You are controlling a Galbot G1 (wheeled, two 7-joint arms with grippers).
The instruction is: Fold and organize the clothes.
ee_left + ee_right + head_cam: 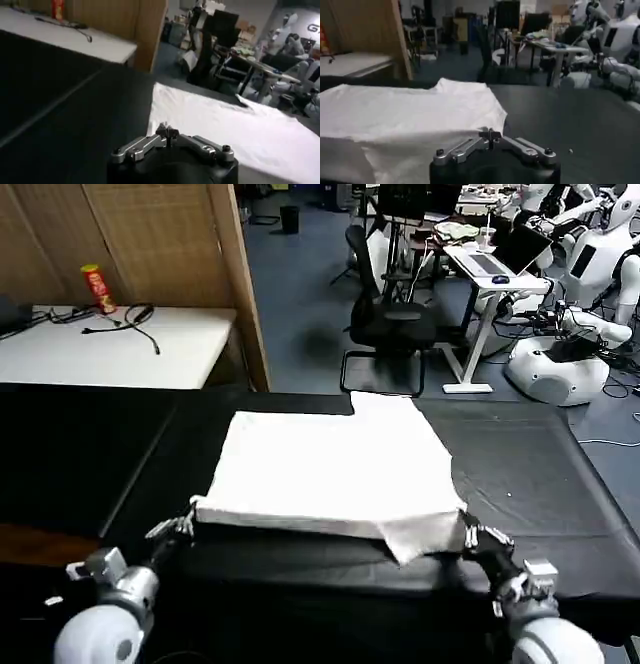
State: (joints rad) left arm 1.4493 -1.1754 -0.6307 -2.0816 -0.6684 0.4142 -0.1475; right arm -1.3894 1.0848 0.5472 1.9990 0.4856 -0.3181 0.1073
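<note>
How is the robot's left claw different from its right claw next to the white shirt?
The left gripper sits at the near left corner of the white cotton T-shirt, where the folded edge is straight. The right gripper sits at the near right corner, beside a flap hanging lower. Both have their fingers shut at the shirt's front edge on the black table.

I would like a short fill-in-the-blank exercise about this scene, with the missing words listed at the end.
1. The T-shirt on the table is ____ in colour.
2. The table's surface is ____.
3. The left gripper is at the shirt's near ____ corner.
4. The right gripper is at its near ____ corner.

Missing words: white; black; left; right
</note>
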